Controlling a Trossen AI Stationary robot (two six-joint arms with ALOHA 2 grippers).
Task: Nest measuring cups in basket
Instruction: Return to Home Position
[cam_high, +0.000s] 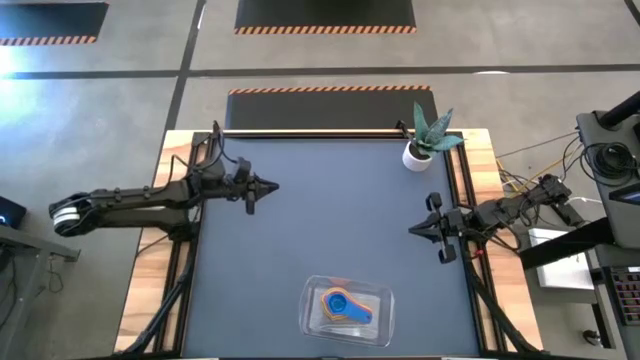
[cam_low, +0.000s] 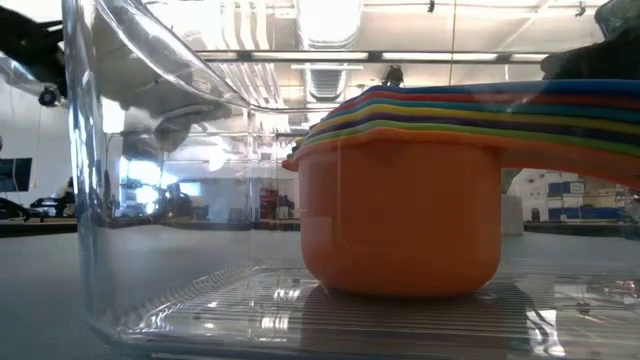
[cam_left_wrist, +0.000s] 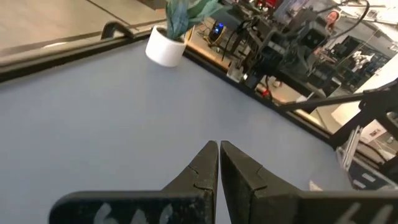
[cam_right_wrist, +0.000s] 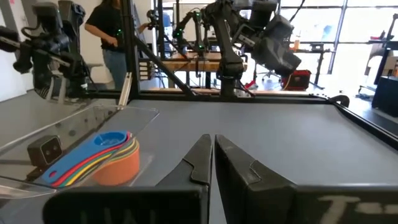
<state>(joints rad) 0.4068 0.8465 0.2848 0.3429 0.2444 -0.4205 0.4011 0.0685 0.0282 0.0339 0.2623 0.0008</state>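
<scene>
High view shows the seven round plastic measuring cups (cam_high: 341, 303) nested into one stack inside the clear, shallow rectangular plastic basket (cam_high: 383, 326), which sits at 6 o'clock on the dark-topped table (cam_high: 330, 220). The basket's long axis runs about 9 to 3 o'clock. The blue cup (cam_high: 338, 298) lies on top, and the stack's fanned flat handles point toward 4 o'clock, so its long axis runs from 10 to 4. The left gripper (cam_high: 272, 186) hangs over the table at 10 o'clock, its fingers pressed together and empty, tips aimed toward 3. The right gripper (cam_high: 412, 231) hangs at 3 o'clock, likewise closed on nothing, tips aimed toward 9; both are well apart from the basket. A small white plant pot (cam_high: 417, 156) with green leaves stands at 1 o'clock. The low view, looking through the basket's wall (cam_low: 85, 200), shows the orange cup (cam_low: 400, 215) as the outermost, resting on the ribbed floor, with the other cups' coloured rims layered above it. Only the right wrist view shows a small black box (cam_right_wrist: 45, 149) just beside the stack (cam_right_wrist: 102, 155) and a person (cam_right_wrist: 111, 28) in a dark top beyond the table. Pale marks on the gripper bodies in both wrist views are too blurred to read.
</scene>
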